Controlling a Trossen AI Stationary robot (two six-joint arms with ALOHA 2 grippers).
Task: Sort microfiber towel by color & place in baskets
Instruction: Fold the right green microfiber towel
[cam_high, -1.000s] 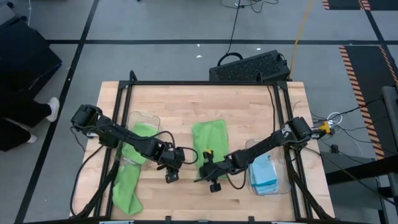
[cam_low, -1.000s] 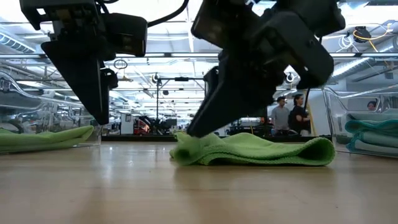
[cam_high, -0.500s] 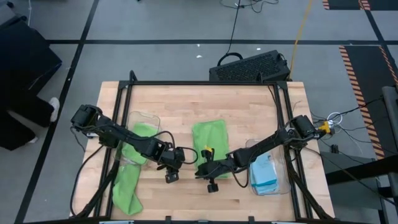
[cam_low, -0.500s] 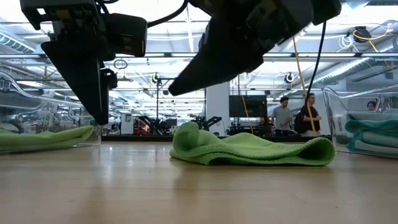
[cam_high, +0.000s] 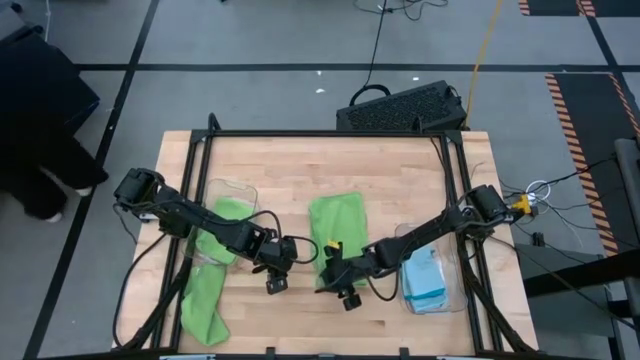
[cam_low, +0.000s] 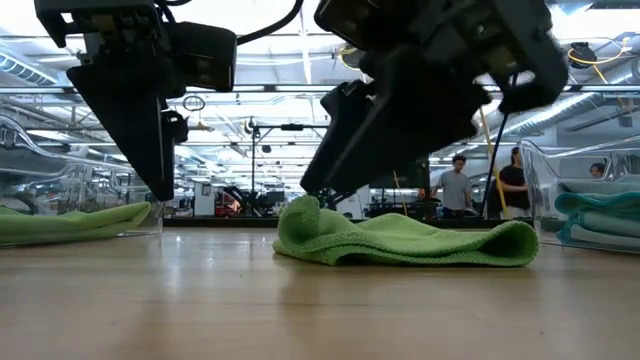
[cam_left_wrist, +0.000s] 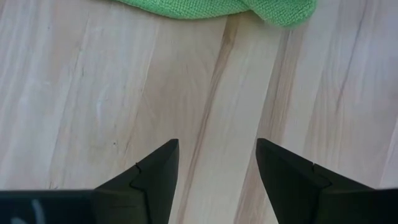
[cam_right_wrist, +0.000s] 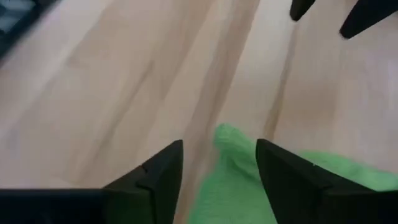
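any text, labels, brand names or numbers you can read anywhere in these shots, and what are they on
None can be read.
The green towel in the middle of the table shows no tag or print.
The blue towels in the right-hand basket show no legible label.
The signs in the room behind the table are too blurred to read.

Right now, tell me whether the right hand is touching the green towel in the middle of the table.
Cannot tell. In the low view the right hand hangs at the green towel's raised corner, with no plain gap or contact.
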